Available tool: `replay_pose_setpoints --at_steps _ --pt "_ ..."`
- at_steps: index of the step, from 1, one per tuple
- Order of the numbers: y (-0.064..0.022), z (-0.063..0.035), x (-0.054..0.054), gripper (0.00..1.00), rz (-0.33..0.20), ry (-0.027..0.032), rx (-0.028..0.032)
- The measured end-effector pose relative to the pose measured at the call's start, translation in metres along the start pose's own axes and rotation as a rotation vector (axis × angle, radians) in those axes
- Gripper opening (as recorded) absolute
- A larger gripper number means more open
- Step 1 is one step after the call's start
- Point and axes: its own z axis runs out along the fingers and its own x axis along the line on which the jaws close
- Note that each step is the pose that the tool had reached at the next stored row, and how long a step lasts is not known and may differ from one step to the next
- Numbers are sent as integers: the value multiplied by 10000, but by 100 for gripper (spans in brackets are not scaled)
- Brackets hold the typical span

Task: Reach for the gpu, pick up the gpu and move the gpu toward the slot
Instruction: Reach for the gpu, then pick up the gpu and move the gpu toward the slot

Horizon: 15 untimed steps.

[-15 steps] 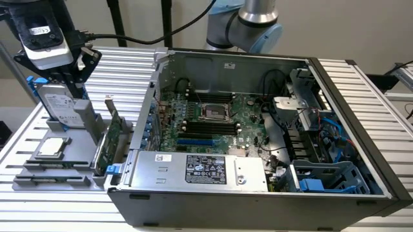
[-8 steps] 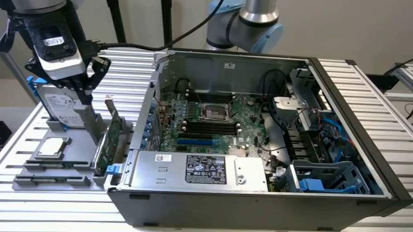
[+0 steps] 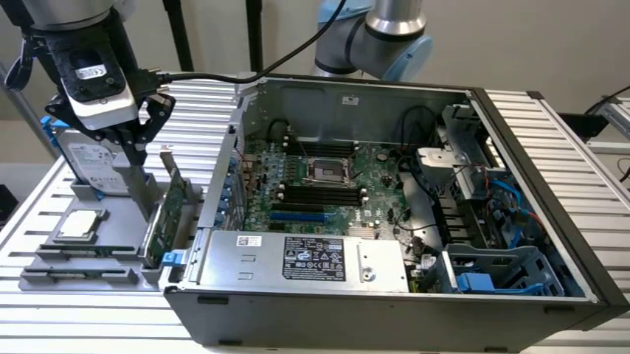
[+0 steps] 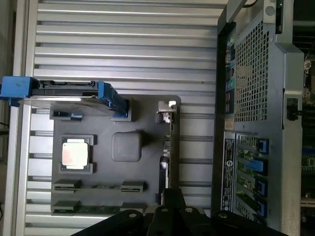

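Note:
The gpu (image 3: 175, 200) is a thin green card standing on edge in the grey holder tray (image 3: 59, 276), its silver bracket (image 3: 167, 158) at the far end. It sits on the tray's side nearest the open computer case (image 3: 394, 310). In the wrist view the gpu (image 4: 170, 147) appears edge-on, with its bracket (image 4: 166, 110) at one end. My gripper (image 3: 131, 151) hangs above the tray, a little toward the exterior view's left of the card and not touching it. Its fingers look shut with nothing between them. The gripper (image 4: 170, 196) lines up with the card's near end. The motherboard's blue slot (image 3: 295, 219) lies inside the case.
A silver hard drive with blue rails (image 3: 88, 158) stands at the tray's back, and a square CPU chip (image 3: 79, 225) lies on the tray. A grey post (image 3: 138, 188) rises beside the card. The case wall (image 3: 224, 184) stands close to the gpu. The table is slatted aluminium.

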Motion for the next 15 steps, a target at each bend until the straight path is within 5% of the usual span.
replay_pose_setpoints --at_steps 13,15 --pt "0 0 0 12 -2 0 -1" --pt "0 0 0 24 -1 0 0"
